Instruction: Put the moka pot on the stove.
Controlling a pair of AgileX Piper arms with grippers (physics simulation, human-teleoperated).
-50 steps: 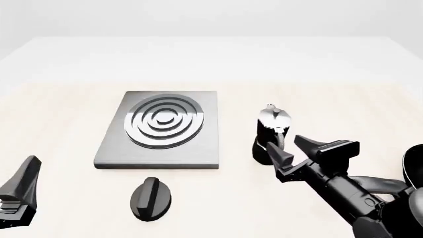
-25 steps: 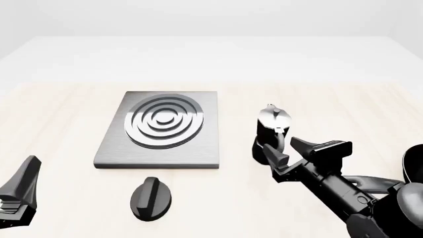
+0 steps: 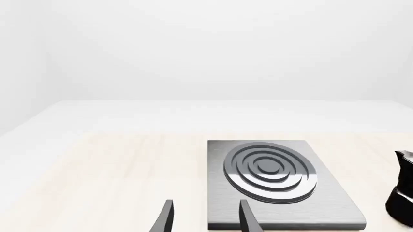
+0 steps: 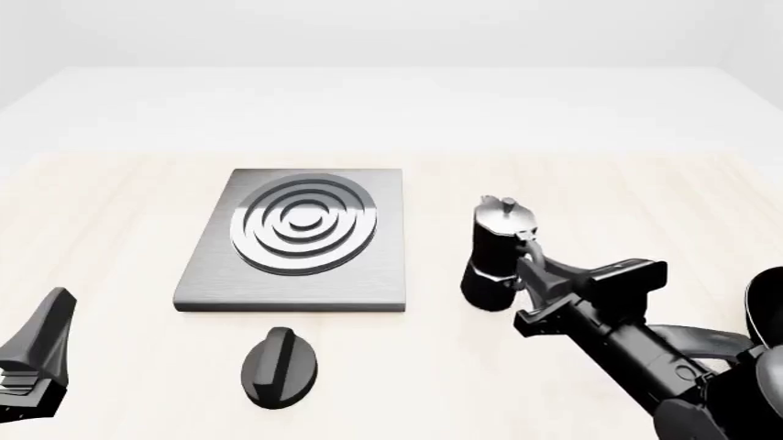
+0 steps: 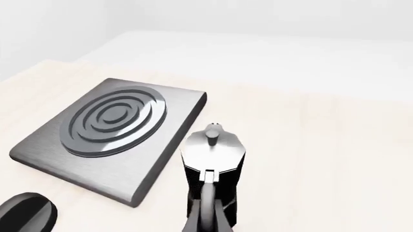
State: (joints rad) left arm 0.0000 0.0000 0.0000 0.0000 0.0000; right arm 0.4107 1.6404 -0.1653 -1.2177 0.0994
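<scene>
right hand (image 4: 529, 272) pinching moka pot (image 4: 496, 252) handle | left hand (image 3: 203, 220) spread, idle | risk: thin-handle grip, pot may swing or tip short of stove (image 4: 300, 238)

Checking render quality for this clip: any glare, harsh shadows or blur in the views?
Front view: even flat light, faint shadows, bright sheen on the stove rings. Right wrist view: moka pot sharp, its silver top reflective. Left wrist view: sharp, pale washed-out background.

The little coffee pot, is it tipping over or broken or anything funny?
No. The moka pot stands upright on the table, lid on, beside the stove. The right gripper is at its handle. Nothing looks spilled or broken.
</scene>
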